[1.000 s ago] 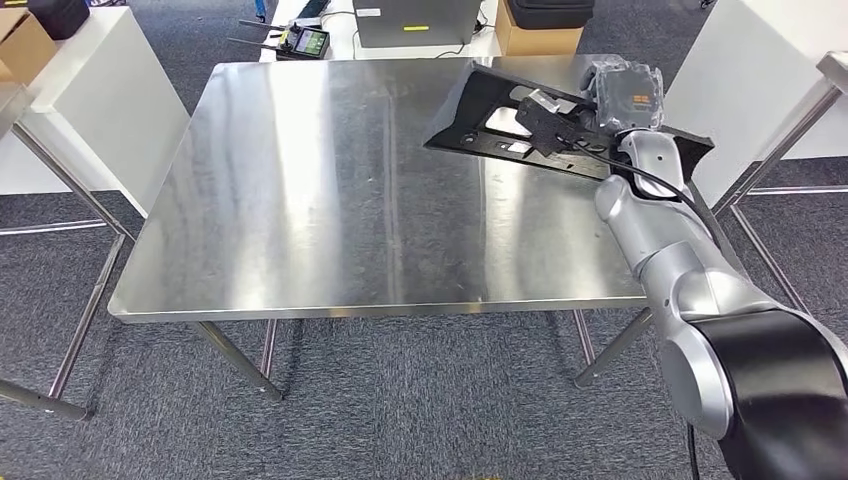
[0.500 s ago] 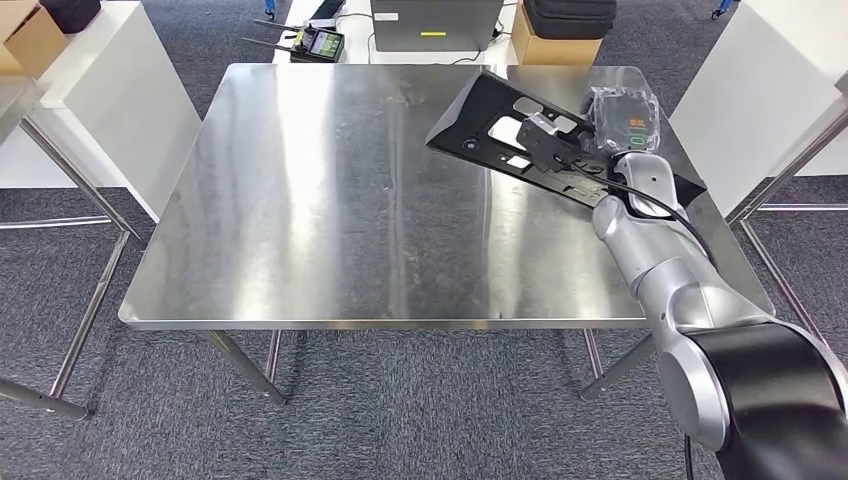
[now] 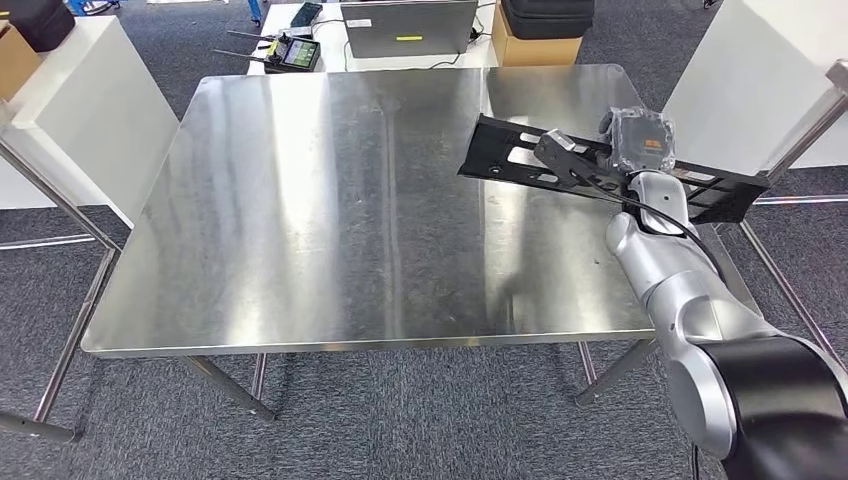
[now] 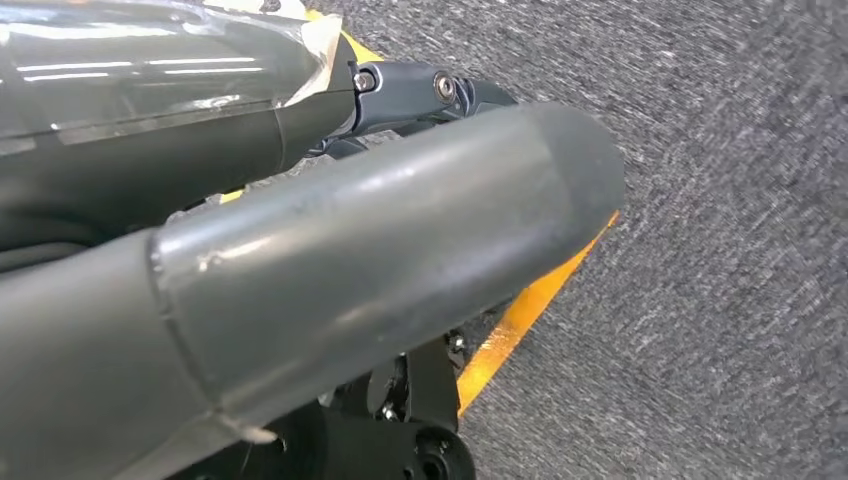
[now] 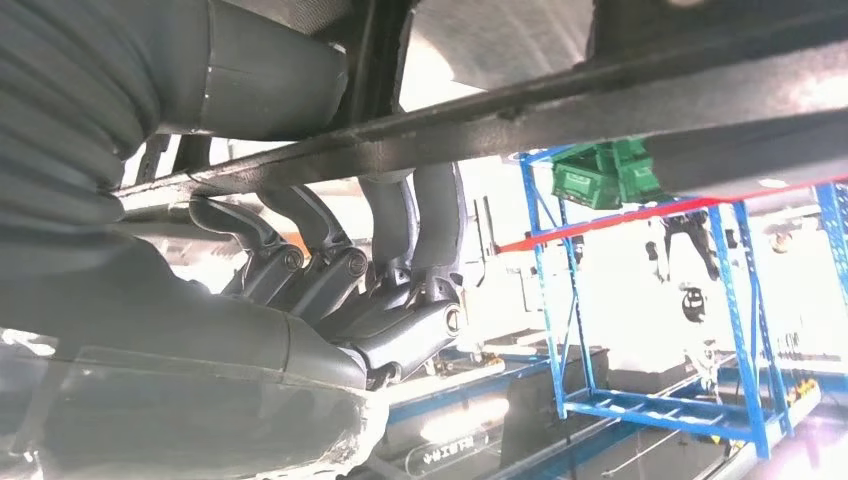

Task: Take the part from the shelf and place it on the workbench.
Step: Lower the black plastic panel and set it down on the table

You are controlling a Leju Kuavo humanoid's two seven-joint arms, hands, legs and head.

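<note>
Surroundings: A steel workbench with a shiny, scuffed top stood on grey carpet. Beyond its far edge sat a grey laptop-like case, a black case on a cardboard box and a handheld controller with a small screen. White tables stood at the far left and the far right.

In the way: The bench top under and in front of the part lay bare; the only thing near the part was the robot's own silver right arm, reaching in from the lower right.

Part: A long, flat black part with cut-out slots hung over the right half of the bench, close to level, its right end jutting past the bench's right edge. Whether it touched the bench top could not be told.

Right hand: The right hand gripped the part around its middle. In the right wrist view the thick grey thumb sat on one face of the part and the dark fingers curled against the other.

Left hand: In the left wrist view the left hand showed as a thick grey thumb close to the camera above carpet with a yellow strip. How its fingers lay could not be told.
</note>
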